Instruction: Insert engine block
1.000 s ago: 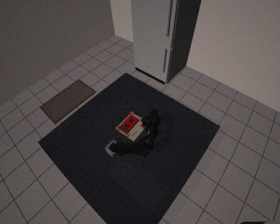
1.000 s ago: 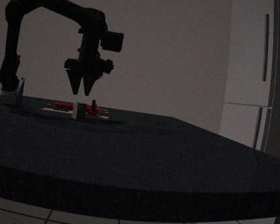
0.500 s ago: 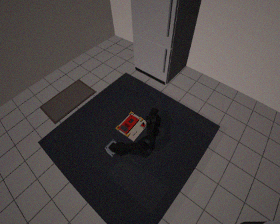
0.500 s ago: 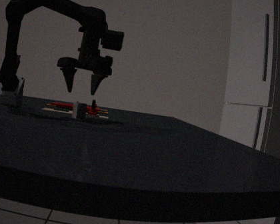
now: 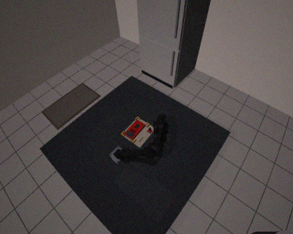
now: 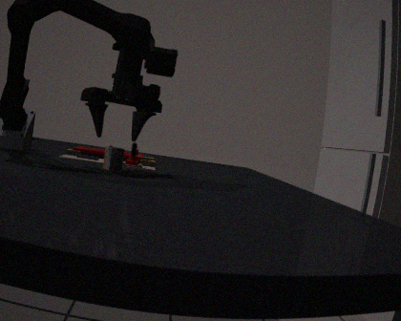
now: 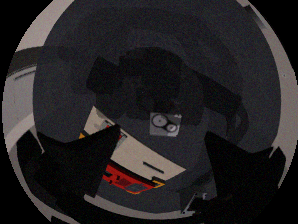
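Observation:
The car body (image 5: 134,128) (image 6: 88,150) (image 7: 124,179) is red and lies on a white base plate (image 5: 142,139) (image 7: 143,157). The engine block (image 6: 113,159) (image 7: 165,124), a small grey block, stands on the dark table at the plate's near end, outside the car body. My gripper (image 6: 117,135) (image 7: 165,133) (image 5: 160,126) is open and empty. It hangs straight above the engine block, fingers pointing down, with a clear gap to it. In the top view the arm hides the block.
The arm's base (image 5: 115,154) (image 6: 15,126) stands close to the plate. The dark table top (image 5: 95,181) (image 6: 201,215) spreads all around. A fridge (image 5: 164,38) (image 6: 359,96) stands behind, and a grey floor mat (image 5: 71,104) lies to the left.

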`<state>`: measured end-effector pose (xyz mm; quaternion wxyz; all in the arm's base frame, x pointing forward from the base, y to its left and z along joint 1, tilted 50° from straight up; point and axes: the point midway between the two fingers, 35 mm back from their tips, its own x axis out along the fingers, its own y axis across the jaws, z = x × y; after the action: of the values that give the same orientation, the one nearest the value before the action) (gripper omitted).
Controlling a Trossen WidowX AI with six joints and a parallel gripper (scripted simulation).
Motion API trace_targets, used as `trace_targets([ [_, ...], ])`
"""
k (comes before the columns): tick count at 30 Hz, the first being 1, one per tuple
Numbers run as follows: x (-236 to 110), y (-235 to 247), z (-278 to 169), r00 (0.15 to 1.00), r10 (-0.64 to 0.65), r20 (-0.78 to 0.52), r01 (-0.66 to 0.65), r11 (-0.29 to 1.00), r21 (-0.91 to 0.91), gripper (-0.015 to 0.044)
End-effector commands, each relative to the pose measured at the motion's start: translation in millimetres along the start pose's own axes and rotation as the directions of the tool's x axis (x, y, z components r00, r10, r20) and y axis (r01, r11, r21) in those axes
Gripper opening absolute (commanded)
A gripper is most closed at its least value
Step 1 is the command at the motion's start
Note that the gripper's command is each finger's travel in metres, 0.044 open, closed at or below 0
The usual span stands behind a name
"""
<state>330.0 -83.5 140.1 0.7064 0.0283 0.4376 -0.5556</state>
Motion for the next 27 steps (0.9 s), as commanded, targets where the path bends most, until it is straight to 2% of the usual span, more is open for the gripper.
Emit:
trace_targets([
  [1, 5, 0, -2, 1.0, 0.0, -0.002, 0.0, 1.0, -0.005, 0.044],
  [27, 47, 0, -1, 1.0, 0.0, -0.001, 0.0, 1.0, -0.005, 0.044],
])
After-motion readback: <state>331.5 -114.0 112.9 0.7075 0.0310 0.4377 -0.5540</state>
